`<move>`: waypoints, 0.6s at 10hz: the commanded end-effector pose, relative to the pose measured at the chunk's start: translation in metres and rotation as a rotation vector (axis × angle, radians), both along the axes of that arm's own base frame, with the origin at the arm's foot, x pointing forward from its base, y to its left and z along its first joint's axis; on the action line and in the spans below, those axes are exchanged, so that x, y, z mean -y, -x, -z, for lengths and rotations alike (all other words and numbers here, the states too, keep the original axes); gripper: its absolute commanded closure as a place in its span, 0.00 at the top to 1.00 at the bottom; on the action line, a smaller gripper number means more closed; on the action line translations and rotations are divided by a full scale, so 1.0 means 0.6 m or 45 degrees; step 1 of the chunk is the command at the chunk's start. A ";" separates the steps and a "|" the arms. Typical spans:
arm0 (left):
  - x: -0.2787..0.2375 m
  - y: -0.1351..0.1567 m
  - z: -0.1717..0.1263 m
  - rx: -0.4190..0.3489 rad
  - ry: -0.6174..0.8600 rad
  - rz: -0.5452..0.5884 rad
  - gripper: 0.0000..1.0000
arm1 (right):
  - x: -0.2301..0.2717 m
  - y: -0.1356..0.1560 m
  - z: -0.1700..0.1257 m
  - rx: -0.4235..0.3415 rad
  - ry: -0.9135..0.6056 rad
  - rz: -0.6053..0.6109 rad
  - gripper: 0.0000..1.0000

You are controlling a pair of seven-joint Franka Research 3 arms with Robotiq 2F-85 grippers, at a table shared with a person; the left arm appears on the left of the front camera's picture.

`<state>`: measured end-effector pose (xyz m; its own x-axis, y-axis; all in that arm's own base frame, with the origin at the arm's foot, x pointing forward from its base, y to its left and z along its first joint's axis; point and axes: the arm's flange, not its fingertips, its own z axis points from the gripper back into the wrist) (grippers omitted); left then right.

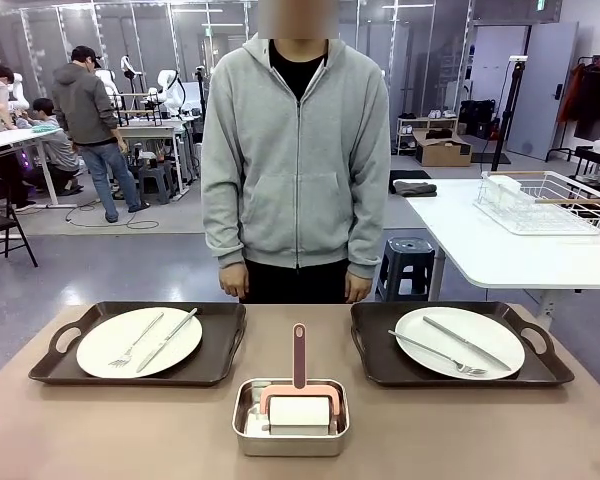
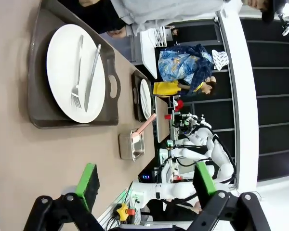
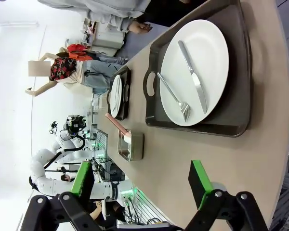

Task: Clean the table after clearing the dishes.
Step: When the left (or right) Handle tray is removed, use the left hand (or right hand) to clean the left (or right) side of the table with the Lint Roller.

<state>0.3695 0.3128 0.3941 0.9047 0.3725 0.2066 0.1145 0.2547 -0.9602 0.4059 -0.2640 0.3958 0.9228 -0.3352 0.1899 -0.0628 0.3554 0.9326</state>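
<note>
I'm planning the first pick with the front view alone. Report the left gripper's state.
Observer: The left gripper is open, with nothing between its green pads. It hangs over the table, short of the left tray.
Operator: Now give me the right one.
Observer: The right gripper is open and empty too, on the robot's side of the right tray, clear of its plate.
</note>
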 end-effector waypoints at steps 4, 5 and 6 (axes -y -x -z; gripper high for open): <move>-0.017 0.021 -0.018 0.027 -0.011 -0.049 1.00 | 0.022 0.020 0.007 -0.002 -0.024 0.062 1.00; -0.017 0.021 -0.018 0.027 -0.011 -0.049 1.00 | 0.022 0.020 0.007 -0.002 -0.024 0.062 1.00; -0.017 0.021 -0.018 0.027 -0.011 -0.049 1.00 | 0.022 0.020 0.007 -0.002 -0.024 0.062 1.00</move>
